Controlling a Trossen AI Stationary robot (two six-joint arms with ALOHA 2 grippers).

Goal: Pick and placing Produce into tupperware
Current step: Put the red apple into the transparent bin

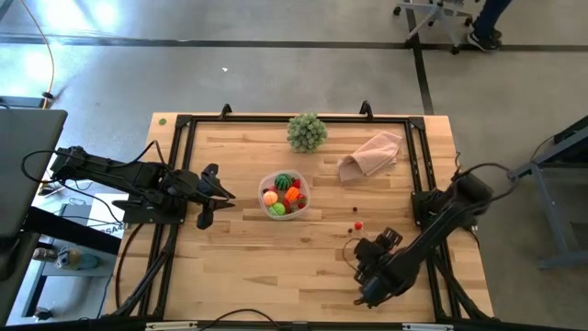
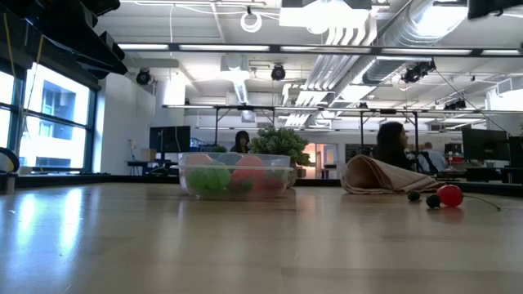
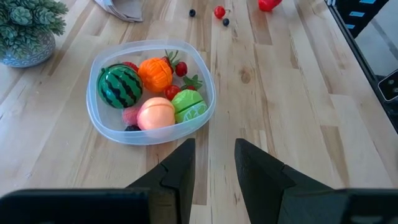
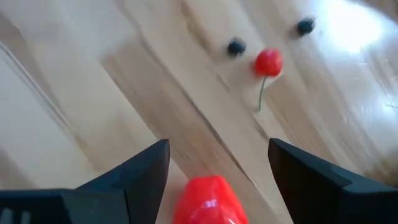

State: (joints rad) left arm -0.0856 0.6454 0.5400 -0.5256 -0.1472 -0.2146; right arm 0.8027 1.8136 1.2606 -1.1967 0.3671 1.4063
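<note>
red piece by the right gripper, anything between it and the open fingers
Nothing visible. The right gripper is open, and the red piece sits on bare wood in the gap between its fingers. The cherry and two dark berries lie beyond it, clear of the approach.

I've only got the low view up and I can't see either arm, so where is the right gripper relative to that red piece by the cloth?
Observer: The right gripper hangs open just above the red piece, which lies on the wood between its fingers, untouched.
Operator: Anything else loose near it?
Observer: Yes, a red cherry with a stem and two dark berries lie on the table just beyond it.
Operator: What's in the tupperware? I only see blurry colours.
Observer: In the tupperware are a striped watermelon, an orange piece, a peach-pink piece and a light green piece.
Operator: And the left arm?
Observer: The left gripper waits empty at the table's left side, pointed at the tupperware.
</note>
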